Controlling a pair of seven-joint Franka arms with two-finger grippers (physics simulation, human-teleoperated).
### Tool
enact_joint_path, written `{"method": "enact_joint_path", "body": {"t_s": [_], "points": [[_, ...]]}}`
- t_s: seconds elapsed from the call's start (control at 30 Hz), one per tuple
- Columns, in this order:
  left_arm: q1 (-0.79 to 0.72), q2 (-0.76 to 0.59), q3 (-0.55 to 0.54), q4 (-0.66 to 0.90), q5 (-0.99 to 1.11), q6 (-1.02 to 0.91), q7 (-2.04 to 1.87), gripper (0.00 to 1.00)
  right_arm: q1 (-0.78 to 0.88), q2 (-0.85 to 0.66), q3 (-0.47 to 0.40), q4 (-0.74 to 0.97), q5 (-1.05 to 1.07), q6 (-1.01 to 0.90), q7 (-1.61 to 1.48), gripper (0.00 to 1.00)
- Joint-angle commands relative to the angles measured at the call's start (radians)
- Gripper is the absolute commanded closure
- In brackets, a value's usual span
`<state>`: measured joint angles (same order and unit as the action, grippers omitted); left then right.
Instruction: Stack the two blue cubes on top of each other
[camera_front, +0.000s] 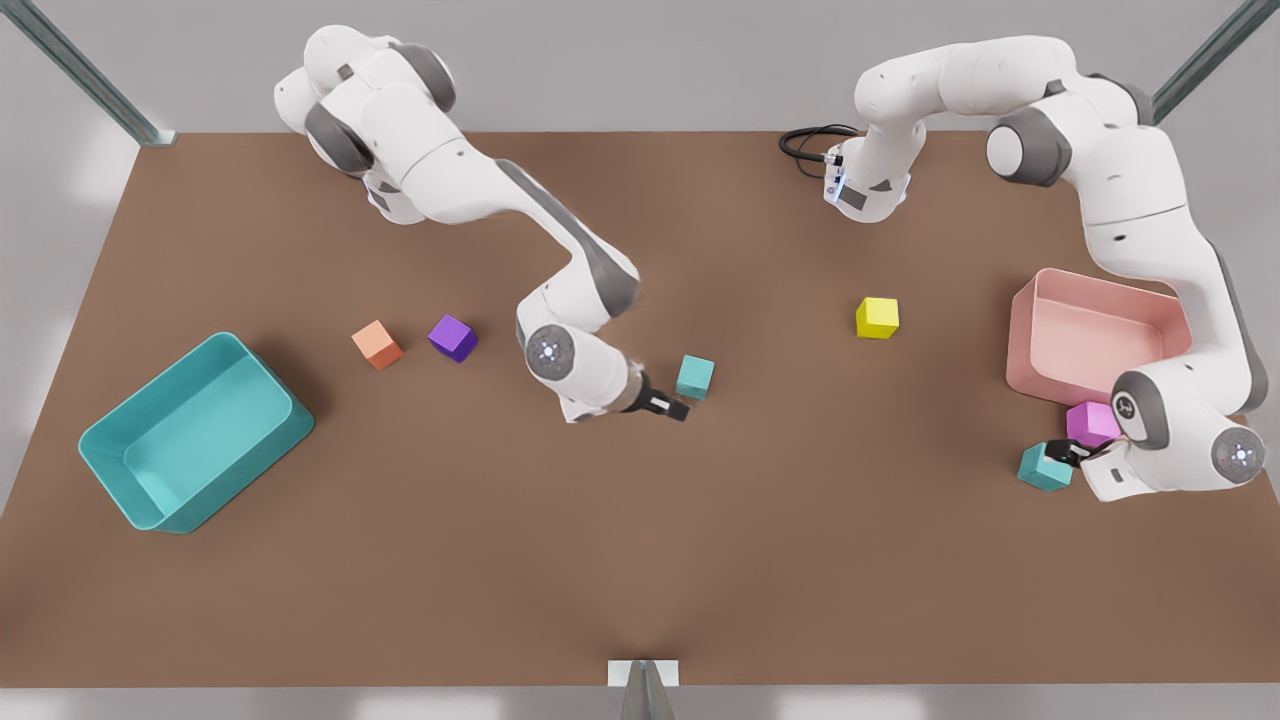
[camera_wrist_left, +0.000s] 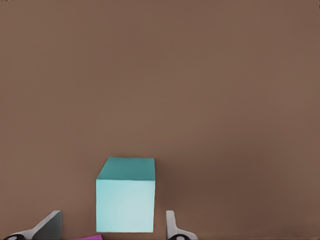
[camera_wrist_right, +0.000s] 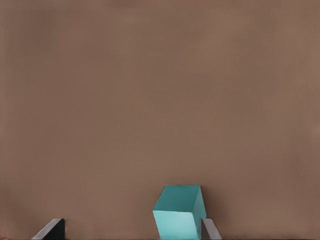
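1. Blue cubes, positions: both rest on the worktop (camera_front: 640, 560), well apart and not yet stacked. First blue cube (camera_front: 694, 377) sits near the worktop's middle. Second blue cube (camera_front: 1045, 467) sits close to the edge at the front view's right, just beside a magenta cube (camera_front: 1090, 422) and near the pink bin (camera_front: 1030, 330).
2. Left gripper (camera_front: 1065, 452) is low at the second blue cube (camera_wrist_left: 125, 200). Jaws are apart and straddle it, with a gap visible on each side. Judgement: set up for a pinch, nothing clamped yet.
3. Right gripper (camera_front: 672, 407) is low beside the first blue cube (camera_wrist_right: 178, 212). Jaws are apart. The cube lies off-centre in the opening, right against one finger (camera_wrist_right: 210, 229) and far from the other.
4. Judgement on why: each arm attends to the cube on its own side. Which cube serves as base cannot be told.
5. Orientation: a cube has equal sides, so no long axis.
   - Second cube: flat on one face, side faces square to the left jaws, good for a parallel grip.
   - First cube: flat too, but turned about the vertical relative to the right jaws. Closing may twist it; re-centring looks advisable.
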<state>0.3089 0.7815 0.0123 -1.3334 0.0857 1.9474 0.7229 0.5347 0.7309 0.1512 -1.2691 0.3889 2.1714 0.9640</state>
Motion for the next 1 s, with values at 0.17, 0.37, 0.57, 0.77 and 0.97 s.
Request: {"method": "enact_joint_path", "body": {"t_s": [0.17,0.37,0.57,0.77,0.97], "points": [[-0.001,0.032,0.000,0.000,0.000,0.044,0.297,0.00,-0.381,-0.077,-0.007,0.014,-0.484,-0.415,-0.440,0.00],[0.001,0.050,0.000,0.000,-0.001,0.044,0.297,0.00,-0.418,-0.416,-0.007,-0.009,-0.515,-0.705,-0.607,0.00],[0.003,0.093,0.000,0.000,-0.003,0.091,0.297,0.00,-0.443,-0.593,-0.012,-0.153,-0.475,-0.703,-0.755,0.00],[0.004,0.122,0.000,0.000,-0.003,0.122,0.296,0.00,-0.452,-0.593,-0.013,-0.161,-0.470,-0.703,-0.755,0.00],[0.001,0.122,0.000,0.002,-0.003,0.122,0.279,0.43,-0.450,-0.590,-0.012,-0.164,-0.464,-0.703,-0.755,0.00]]}}
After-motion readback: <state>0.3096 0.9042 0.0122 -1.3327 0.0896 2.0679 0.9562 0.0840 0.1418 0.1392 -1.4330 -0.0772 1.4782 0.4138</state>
